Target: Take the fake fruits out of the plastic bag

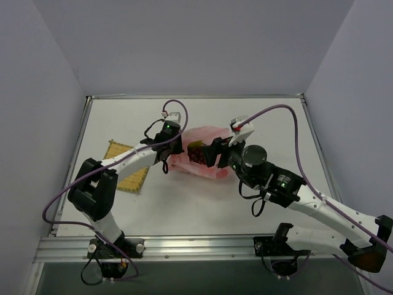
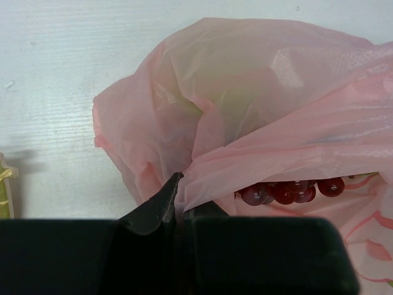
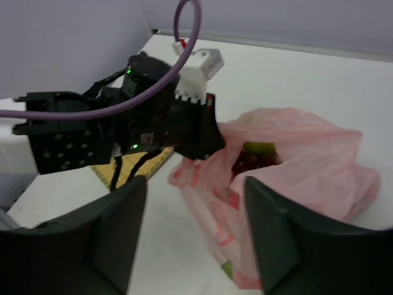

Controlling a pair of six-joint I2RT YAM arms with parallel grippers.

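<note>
This is looking like a robotics lab test cell: plain grey walls (image 1: 184, 43) are enclosing a white counter (image 1: 184, 203), with the cabled left arm (image 1: 129, 161) and right arm (image 1: 319, 206) sitting bolted to an aluminium rail (image 1: 196, 246).

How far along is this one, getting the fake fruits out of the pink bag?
Done: nothing that I can see; no fruit shows outside the thin translucent pink plastic bag. In hand: the left jaws are shut on the bag's crumpled edge, and the right jaws stand open well above it. Left: everything, including the dark red plastic grape bunch and a yellow-green fruit inside.
</note>
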